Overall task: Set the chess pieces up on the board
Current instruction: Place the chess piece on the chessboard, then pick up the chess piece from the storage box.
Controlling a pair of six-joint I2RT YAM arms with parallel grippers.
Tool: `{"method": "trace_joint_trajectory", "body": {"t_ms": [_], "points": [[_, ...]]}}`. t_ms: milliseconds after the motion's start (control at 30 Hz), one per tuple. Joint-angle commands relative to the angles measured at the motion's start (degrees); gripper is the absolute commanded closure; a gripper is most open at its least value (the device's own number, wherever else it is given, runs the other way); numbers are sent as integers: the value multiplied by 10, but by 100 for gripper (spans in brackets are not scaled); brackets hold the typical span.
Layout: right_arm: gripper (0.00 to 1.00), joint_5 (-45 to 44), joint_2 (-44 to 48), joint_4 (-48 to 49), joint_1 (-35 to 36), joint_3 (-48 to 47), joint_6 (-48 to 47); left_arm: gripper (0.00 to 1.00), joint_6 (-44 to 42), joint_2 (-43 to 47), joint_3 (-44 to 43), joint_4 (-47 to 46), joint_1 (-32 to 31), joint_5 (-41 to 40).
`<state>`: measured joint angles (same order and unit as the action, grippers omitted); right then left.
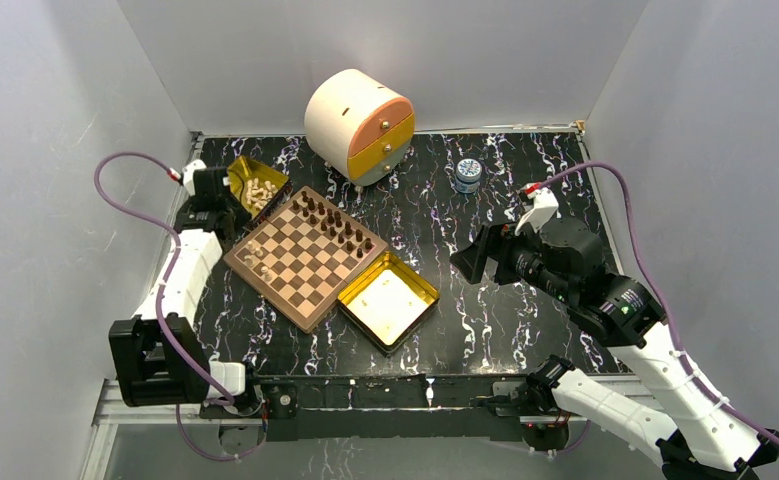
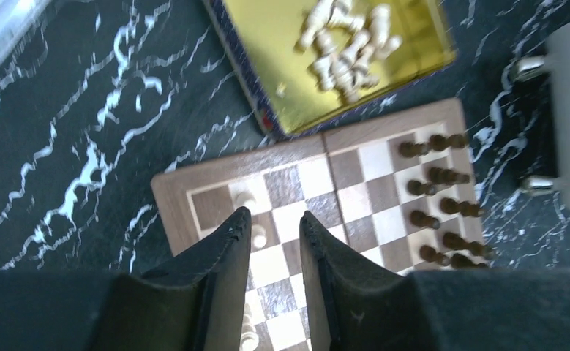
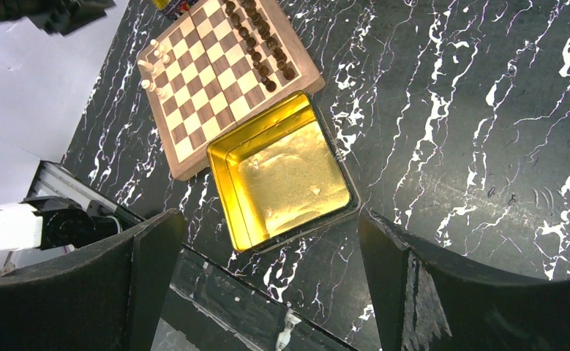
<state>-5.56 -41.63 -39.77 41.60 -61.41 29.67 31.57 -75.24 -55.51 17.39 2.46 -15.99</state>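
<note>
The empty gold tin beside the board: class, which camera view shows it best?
The right wrist view: the empty gold tin sits whole and large at centre, bare floor and rim clear. The top external view shows it whole but small, beside the board. The left wrist view misses it.
</note>
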Motion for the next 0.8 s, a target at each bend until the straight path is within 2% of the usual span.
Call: {"method": "trace_joint_trajectory", "body": {"t_ms": [0, 133, 367, 767], "points": [[3, 5, -5, 21, -2, -17, -4, 73, -47, -38, -91, 54, 1, -11], [2, 6, -17, 23, -3, -16, -5, 75, -78, -102, -164, 59, 4, -20], [3, 0, -47, 27, -2, -25, -11, 73, -98, -241, -289, 72, 16, 10], [2, 4, -94, 47, -3, -36, -18, 71, -114, -417, -415, 74, 35, 35]]}}
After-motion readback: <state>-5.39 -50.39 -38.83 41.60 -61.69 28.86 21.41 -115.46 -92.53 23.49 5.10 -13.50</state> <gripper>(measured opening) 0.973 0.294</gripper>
